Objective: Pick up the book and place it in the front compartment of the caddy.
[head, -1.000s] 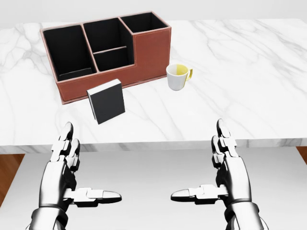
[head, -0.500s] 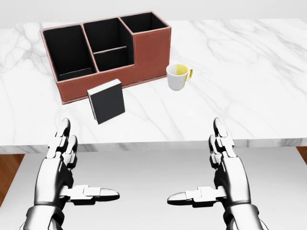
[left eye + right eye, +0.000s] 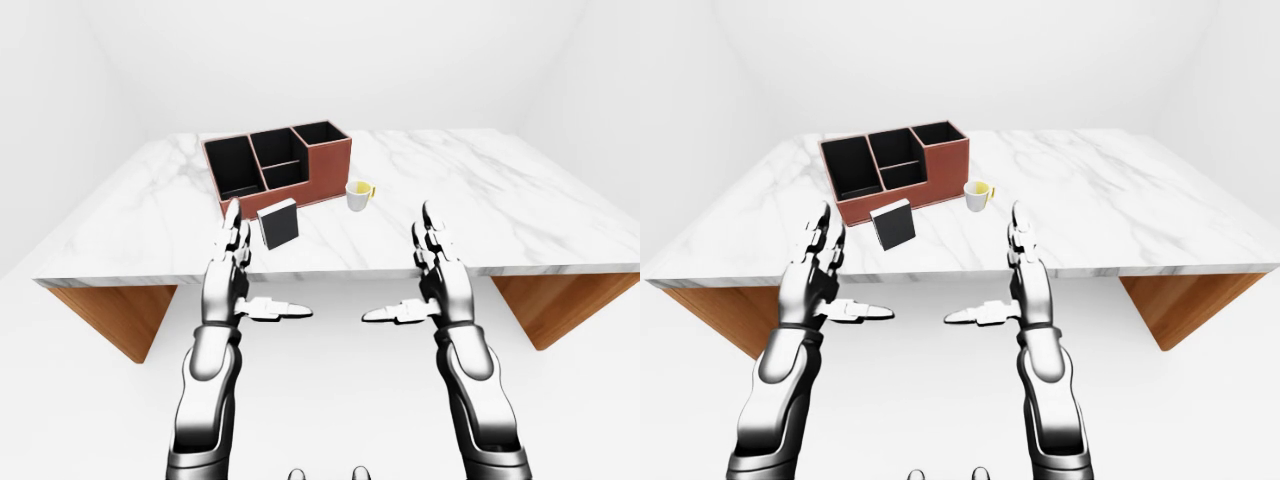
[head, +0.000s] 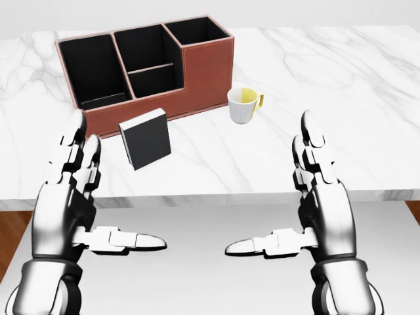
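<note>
your left hand [image 4: 79, 197] is released: the two long fingers point up toward the top of the head view and the thumb sticks out sideways toward the middle of the view. it grasps nothing. its fingertips overlap the caddy's lower-left corner in the head view, just left of the book [image 4: 145, 138], without touching it.

your right hand [image 4: 315, 200] is likewise released and empty, fingers up, thumb pointing toward the left hand. it sits at the right of the head view, with its fingertips over the table's marble top, well apart from every object.

the book stands upright on the table, slightly tilted, dark cover facing you, pale page edges along its top and left side. it stands just below the caddy [image 4: 203, 72] in the head view, near the caddy's low wall but apart from it.

the caddy is a reddish-brown box with black interiors. in the head view it shows a large compartment at the left, a middle section split by a divider into an upper and a lower part, and a taller compartment at the upper right. the left compartment is empty.

a white mug [image 4: 242, 105] with a yellow inside and yellow handle stands to the right of the caddy, just beside its taller corner, apart from the book.

the eye views show the table's wooden supports [image 3: 115, 315] under both ends.
</note>
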Robot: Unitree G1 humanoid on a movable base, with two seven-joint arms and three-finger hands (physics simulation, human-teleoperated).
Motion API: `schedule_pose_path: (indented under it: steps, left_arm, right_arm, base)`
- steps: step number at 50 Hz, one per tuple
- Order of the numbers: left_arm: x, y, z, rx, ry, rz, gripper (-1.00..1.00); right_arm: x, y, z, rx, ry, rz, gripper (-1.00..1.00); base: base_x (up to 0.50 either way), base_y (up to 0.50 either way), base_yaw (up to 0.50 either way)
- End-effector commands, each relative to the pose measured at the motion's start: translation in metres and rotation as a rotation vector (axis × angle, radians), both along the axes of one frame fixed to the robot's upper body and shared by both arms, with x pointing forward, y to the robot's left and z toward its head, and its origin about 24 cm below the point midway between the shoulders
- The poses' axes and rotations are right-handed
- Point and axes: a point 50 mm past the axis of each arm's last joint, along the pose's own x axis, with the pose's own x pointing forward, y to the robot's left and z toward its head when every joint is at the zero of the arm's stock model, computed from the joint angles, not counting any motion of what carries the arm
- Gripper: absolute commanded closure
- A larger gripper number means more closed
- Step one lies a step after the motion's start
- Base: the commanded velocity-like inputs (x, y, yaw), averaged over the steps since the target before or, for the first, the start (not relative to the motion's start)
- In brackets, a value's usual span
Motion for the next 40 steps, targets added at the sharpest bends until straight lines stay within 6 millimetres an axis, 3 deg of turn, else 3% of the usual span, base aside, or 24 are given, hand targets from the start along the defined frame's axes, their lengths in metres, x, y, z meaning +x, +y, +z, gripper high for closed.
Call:
schedule_pose_path:
  steps: [1, 24, 31, 37, 40]
  left_arm:
    - [-0.001, -0.003, 0.029, 0.009, -0.127, -0.019, -1.0]
    - [-0.001, 0.005, 0.067, 0.03, -0.286, -0.006, -1.0]
    - [0.0, 0.011, 0.057, 0.043, -0.241, 0.01, -1.0]
    - [-0.011, 0.017, 0.083, 0.037, -0.366, 0.028, -1.0]
    - [-0.012, 0.016, 0.087, 0.034, -0.386, 0.026, -1.0]
  right_arm:
    - [0.0, 0.001, 0.029, -0.023, -0.128, 0.002, -1.0]
    - [0.016, -0.01, 0.072, -0.113, -0.29, -0.006, -1.0]
    - [0.014, -0.008, 0.066, -0.114, -0.267, 0.035, -1.0]
    - [0.016, -0.012, 0.06, -0.114, -0.238, 0.029, -1.0]
    - [0.017, -0.016, 0.062, -0.098, -0.242, 0.026, -1.0]
  base:
    - [0.0, 0.0, 0.0]
    - [0.0, 0.0, 0.0]
    - [0.0, 0.0, 0.0]
    - [0.0, 0.0, 0.0]
    - [0.0, 0.0, 0.0]
